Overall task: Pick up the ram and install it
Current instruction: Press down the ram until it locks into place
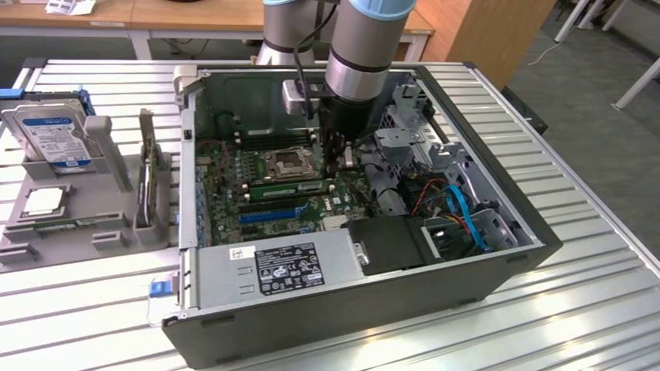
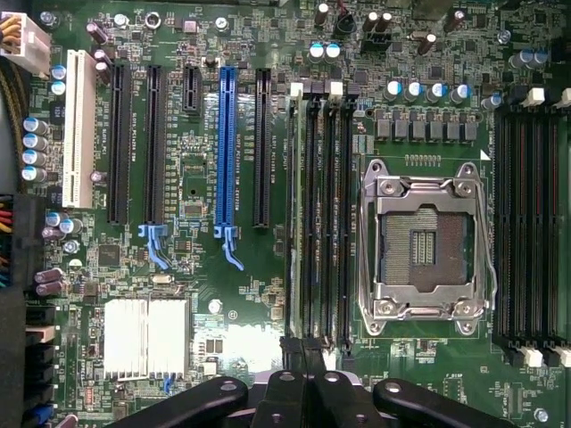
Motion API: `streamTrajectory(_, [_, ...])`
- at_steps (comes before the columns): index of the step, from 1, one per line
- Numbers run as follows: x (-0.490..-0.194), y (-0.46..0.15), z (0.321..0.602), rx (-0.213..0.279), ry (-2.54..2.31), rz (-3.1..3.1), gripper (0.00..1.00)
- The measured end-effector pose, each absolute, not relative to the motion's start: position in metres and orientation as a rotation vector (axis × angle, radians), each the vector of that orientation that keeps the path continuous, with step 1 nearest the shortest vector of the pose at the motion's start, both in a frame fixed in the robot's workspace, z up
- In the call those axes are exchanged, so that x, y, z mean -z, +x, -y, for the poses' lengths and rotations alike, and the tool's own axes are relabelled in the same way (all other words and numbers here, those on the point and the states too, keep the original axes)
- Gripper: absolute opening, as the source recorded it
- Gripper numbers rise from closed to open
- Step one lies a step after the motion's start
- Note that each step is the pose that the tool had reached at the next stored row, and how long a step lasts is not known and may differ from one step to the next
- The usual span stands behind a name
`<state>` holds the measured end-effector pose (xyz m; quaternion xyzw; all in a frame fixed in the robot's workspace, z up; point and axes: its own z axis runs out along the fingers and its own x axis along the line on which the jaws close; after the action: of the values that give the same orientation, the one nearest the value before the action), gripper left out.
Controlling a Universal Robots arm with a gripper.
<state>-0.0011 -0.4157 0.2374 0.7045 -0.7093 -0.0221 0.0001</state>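
Note:
The ram (image 1: 294,188), a thin green stick, stands on edge in a memory slot beside the empty CPU socket (image 1: 286,162) on the motherboard inside the open computer case (image 1: 495,255). My gripper (image 1: 341,161) reaches down into the case and hovers just above the board, at the stick's end toward the exterior view's right. In the wrist view the black fingertips (image 2: 293,349) are pressed together over one end of the memory slots (image 2: 319,214), next to the CPU socket (image 2: 424,241). The gripper (image 2: 303,352) is shut, with nothing visible between the fingers.
A grey fixture (image 1: 62,224) at the exterior view's left holds a hard drive (image 1: 46,131), an upright expansion card (image 1: 150,178) and a CPU chip (image 1: 43,201). The case walls, the power supply (image 1: 278,267), the drive cage (image 1: 413,143) and cables (image 1: 464,209) crowd the gripper. Expansion slots (image 2: 223,147) lie beside the memory slots.

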Motion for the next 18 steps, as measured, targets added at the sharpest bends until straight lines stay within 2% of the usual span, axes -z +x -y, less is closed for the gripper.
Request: streamTrajectory(18, [-0.2315, -0.0012, 0.4135, 0.070, 2.213, 2.228, 0.10])
